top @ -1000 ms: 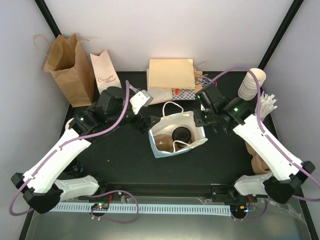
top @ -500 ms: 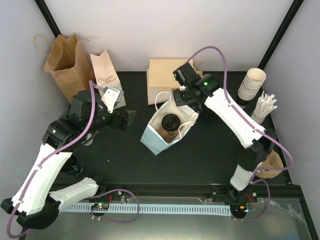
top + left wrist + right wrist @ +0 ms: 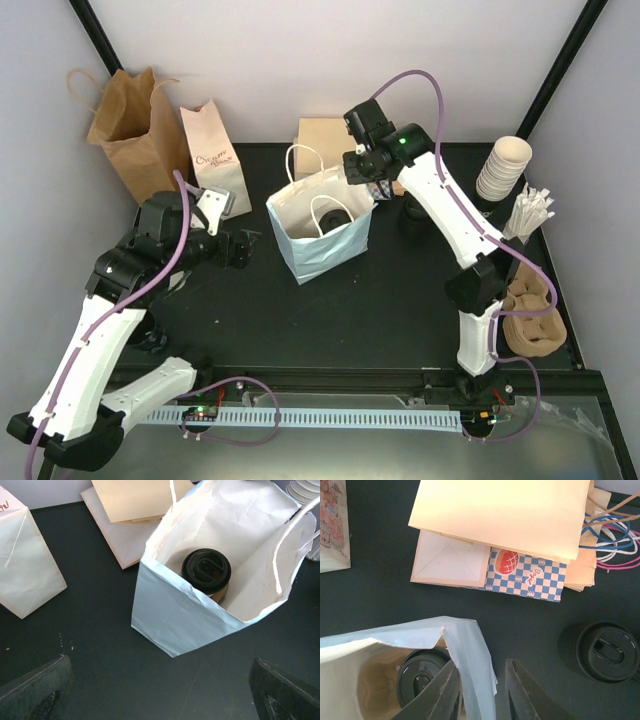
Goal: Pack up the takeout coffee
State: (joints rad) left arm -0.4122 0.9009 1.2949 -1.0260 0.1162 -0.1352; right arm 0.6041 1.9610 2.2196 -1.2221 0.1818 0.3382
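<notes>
The takeout coffee (image 3: 330, 215), a cup with a round black lid (image 3: 205, 570), stands inside the pale blue paper bag (image 3: 325, 248) at the table's middle. The bag stands upright with its mouth open. My right gripper (image 3: 362, 172) hangs over the bag's back right corner. In the right wrist view its jaws (image 3: 481, 666) are parted astride the bag's rim (image 3: 470, 650); the paper lies against the inner finger and the outer finger stands clear of it. The lid (image 3: 420, 677) shows below. My left gripper (image 3: 240, 245) is wide open, left of the bag (image 3: 175, 625) and holding nothing.
A brown bag (image 3: 135, 130) and a white printed bag (image 3: 213, 160) stand at the back left. Flat bags (image 3: 325, 135) lie behind the blue bag. A stack of black lids (image 3: 600, 652), stacked cups (image 3: 503, 167), stirrers (image 3: 530, 212) and cup carriers (image 3: 527, 320) line the right side.
The right arm swung to the back and pulled the bag back and around by its rim; its jaws have since parted. The left arm drew back to the left.
</notes>
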